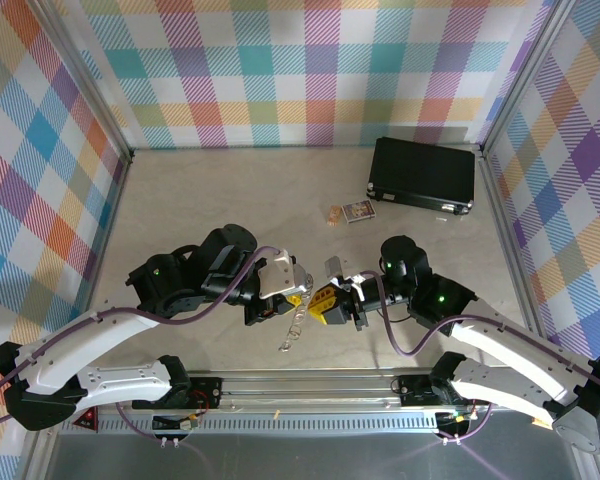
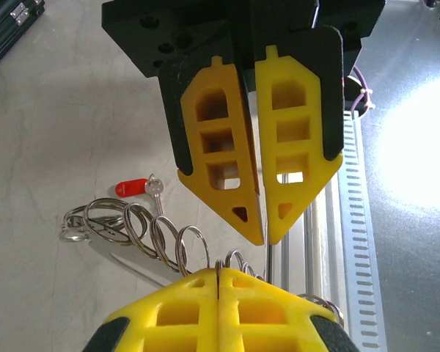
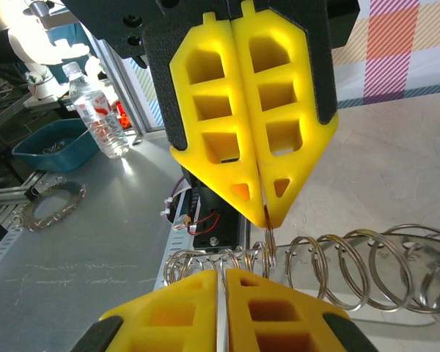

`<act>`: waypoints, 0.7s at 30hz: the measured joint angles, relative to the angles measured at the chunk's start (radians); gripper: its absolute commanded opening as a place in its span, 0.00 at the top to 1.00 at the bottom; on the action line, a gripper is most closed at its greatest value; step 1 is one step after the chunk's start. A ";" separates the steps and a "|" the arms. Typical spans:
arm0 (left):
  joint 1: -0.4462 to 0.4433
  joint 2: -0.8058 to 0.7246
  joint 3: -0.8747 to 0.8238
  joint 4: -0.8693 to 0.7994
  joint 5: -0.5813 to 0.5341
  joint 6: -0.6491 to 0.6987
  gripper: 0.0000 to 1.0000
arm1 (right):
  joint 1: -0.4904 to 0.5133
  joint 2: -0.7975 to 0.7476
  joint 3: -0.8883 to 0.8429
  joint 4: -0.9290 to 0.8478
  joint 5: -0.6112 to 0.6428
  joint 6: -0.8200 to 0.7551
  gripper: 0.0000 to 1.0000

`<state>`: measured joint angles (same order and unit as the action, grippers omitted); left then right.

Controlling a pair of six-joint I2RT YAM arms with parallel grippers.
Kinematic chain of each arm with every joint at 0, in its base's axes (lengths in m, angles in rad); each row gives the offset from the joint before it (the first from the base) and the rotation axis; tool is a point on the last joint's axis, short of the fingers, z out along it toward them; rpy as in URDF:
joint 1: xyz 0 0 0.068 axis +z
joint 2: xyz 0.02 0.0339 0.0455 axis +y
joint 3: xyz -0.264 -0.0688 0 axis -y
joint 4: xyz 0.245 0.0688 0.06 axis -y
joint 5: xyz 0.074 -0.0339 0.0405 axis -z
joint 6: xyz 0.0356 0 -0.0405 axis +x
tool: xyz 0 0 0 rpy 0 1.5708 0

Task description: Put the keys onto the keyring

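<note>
My left claw (image 2: pixel 217 274) and right claw (image 2: pixel 262 236), tip to tip, both pinch the middle of the keyring (image 2: pixel 141 224); its long axis runs front to back past my left claw; the key (image 2: pixel 130 188) lies on the tabletop (image 2: pixel 51 117) beside the far end.

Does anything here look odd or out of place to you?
Yes: the keyring is a whole string of linked rings, pinched by both the left claw and the right claw and held up clear of the table. The red key lies there by its far end, apparently not threaded on.
</note>
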<state>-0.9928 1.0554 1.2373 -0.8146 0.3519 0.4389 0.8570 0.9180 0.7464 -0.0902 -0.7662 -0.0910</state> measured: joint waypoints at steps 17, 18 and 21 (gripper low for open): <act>0.000 0.000 0.000 0.000 0.014 0.000 1.00 | 0.000 0.037 0.000 0.079 -0.010 0.043 0.82; 0.000 0.000 0.000 -0.001 0.014 0.000 1.00 | 0.000 0.039 0.000 0.083 -0.013 0.047 0.82; 0.000 0.000 0.000 -0.003 0.014 0.000 1.00 | 0.000 0.045 0.000 0.090 -0.018 0.051 0.82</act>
<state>-0.9928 1.0554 1.2373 -0.8177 0.3656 0.4393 0.8570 0.9630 0.7464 -0.0002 -0.7841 -0.0402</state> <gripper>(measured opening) 0.063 0.179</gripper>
